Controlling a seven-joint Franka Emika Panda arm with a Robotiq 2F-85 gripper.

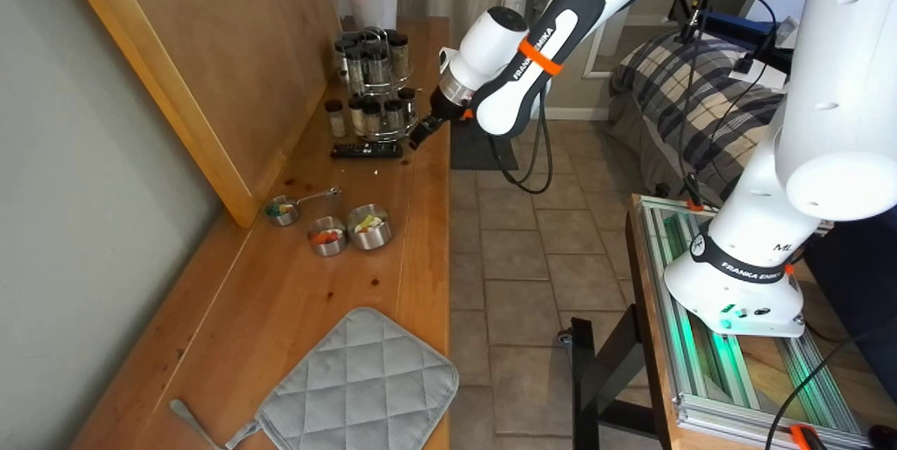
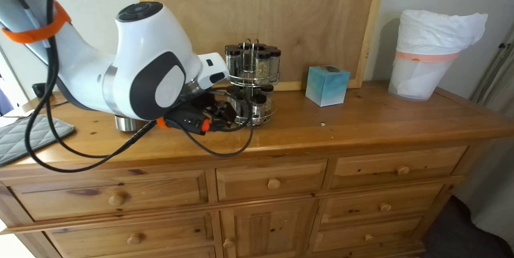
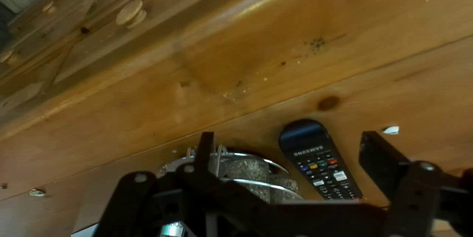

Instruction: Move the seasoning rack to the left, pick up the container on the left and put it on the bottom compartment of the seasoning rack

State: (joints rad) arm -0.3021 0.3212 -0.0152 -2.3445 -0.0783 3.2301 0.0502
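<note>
Your gripper (image 3: 288, 144), spread and empty, near the seasoning rack (image 2: 253, 84), whose leftward shift you cannot judge complete; the loose jar (image 1: 335, 119), presumably the container, stands outside it, pick-up and bottom-tier placement remaining for you

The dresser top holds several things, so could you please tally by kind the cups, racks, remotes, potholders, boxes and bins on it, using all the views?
Metal cups: 3
Seasoning rack: 1
Remote: 1
Potholder: 1
Tissue box: 1
Bin: 1
Total: 8
</note>
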